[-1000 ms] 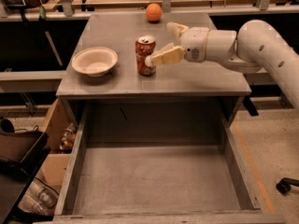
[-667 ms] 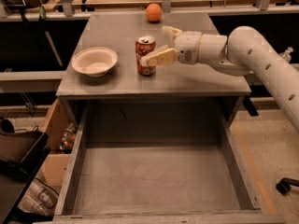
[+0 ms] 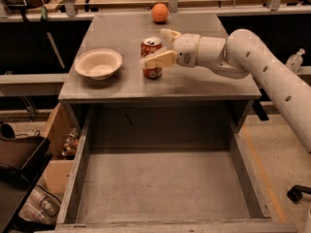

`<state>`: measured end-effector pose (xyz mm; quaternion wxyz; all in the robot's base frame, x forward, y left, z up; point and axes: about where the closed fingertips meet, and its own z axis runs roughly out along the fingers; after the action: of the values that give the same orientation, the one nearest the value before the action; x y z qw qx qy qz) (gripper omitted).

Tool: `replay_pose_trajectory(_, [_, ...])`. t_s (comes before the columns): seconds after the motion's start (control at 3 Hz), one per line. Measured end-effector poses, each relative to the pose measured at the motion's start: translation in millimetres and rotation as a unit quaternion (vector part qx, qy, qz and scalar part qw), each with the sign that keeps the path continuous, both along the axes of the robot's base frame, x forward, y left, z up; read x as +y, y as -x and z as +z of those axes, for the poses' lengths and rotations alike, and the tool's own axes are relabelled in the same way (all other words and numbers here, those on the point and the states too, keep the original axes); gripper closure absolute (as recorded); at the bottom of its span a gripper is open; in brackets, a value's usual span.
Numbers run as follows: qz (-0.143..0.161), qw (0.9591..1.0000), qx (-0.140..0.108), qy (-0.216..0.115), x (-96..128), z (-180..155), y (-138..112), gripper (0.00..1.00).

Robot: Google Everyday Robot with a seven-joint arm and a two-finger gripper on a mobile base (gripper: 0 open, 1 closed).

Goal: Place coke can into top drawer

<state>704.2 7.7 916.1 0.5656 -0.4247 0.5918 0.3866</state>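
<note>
The coke can (image 3: 151, 43), red-orange with a silver top, stands upright on the grey cabinet top (image 3: 209, 84), just behind the front edge. My gripper (image 3: 154, 48) reaches in from the right at can height. Its fingers are apart and straddle the can: one finger (image 3: 158, 60) crosses the can's front and the other lies behind it. The can still rests on the surface. The top drawer (image 3: 165, 186) is pulled fully open below, a wide grey tray with a bare flat bottom.
A white bowl (image 3: 98, 63) sits left of the can. An orange ball (image 3: 160, 12) lies at the back of the cabinet top. A black bin (image 3: 19, 154) and cardboard boxes (image 3: 58, 174) stand on the floor at the left.
My gripper has moved left, from beside the can to straddling it. The can, bowl and ball have not moved.
</note>
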Motion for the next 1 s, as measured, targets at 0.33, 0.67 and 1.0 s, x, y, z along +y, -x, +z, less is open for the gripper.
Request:
replay_pose_trajectory(0.33, [0.008, 1.0, -0.004, -0.003, 14.0, -2.1, -2.5, 0.26])
replay_pose_trajectory(0.67, [0.011, 0.9999, -0.005, -0.003, 19.9, -3.9, -3.2, 0.49])
replay_pose_trajectory(1.0, [0.014, 0.9999, -0.004, -0.003, 22.9, -3.7, -2.5, 0.73])
